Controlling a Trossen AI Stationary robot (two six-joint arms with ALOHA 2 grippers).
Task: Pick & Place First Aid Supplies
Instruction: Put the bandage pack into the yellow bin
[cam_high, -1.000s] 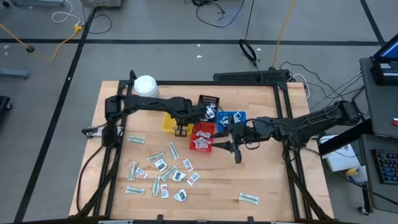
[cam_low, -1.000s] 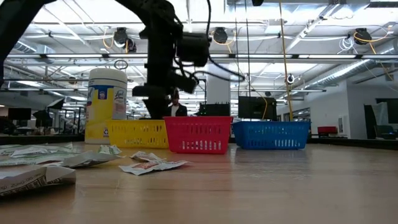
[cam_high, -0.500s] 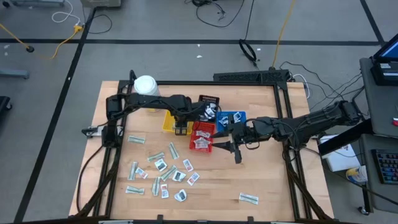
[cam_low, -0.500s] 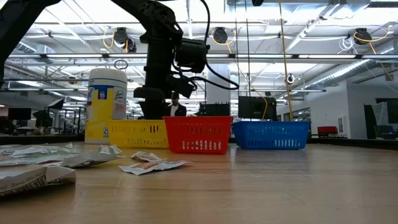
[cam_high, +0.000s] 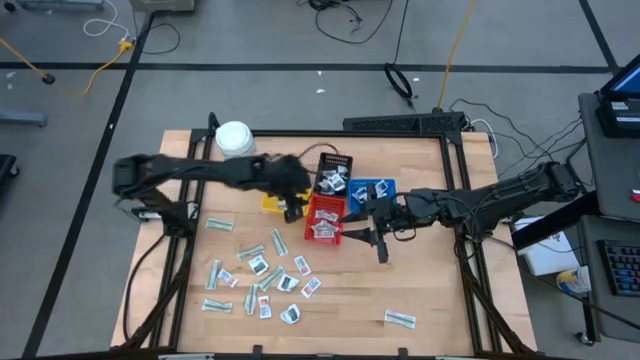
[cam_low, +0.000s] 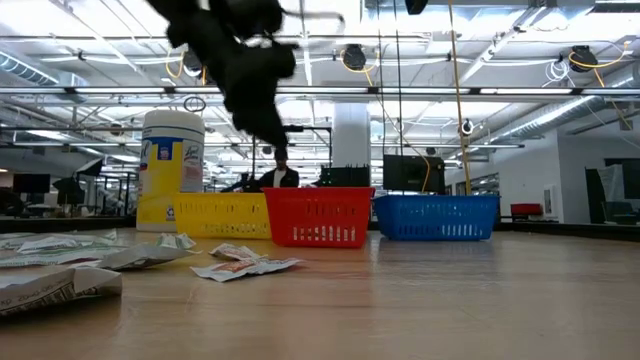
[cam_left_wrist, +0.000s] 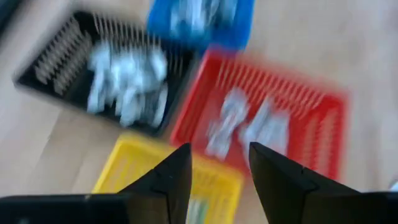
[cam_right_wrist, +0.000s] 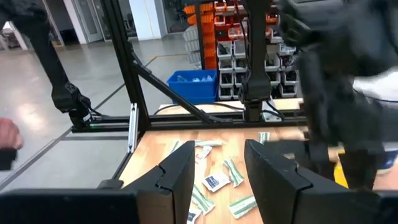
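Four small trays stand close together near the middle of the table (cam_high: 430, 300): the yellow tray (cam_high: 272, 201), the red tray (cam_high: 325, 219), the black tray (cam_high: 335, 165) and the blue tray (cam_high: 377, 188). White packets lie in the black, red and blue trays. Most of the first aid supplies (cam_high: 262, 276) are scattered on the wood on the near left part of the table, and one pale packet (cam_high: 400, 319) lies alone, well apart, toward the near right.

The left gripper (cam_high: 292, 205) hovers above the yellow and red trays. In the left wrist view its two fingers (cam_left_wrist: 171, 177) stand apart with nothing between them. The right gripper (cam_high: 380, 243) is held high over the table, well above the level of the trays. Its fingers (cam_right_wrist: 177, 168) are also apart and hold nothing. The white jar (cam_high: 233, 137) with a yellow label stands at the far left part of the table, behind the yellow tray.
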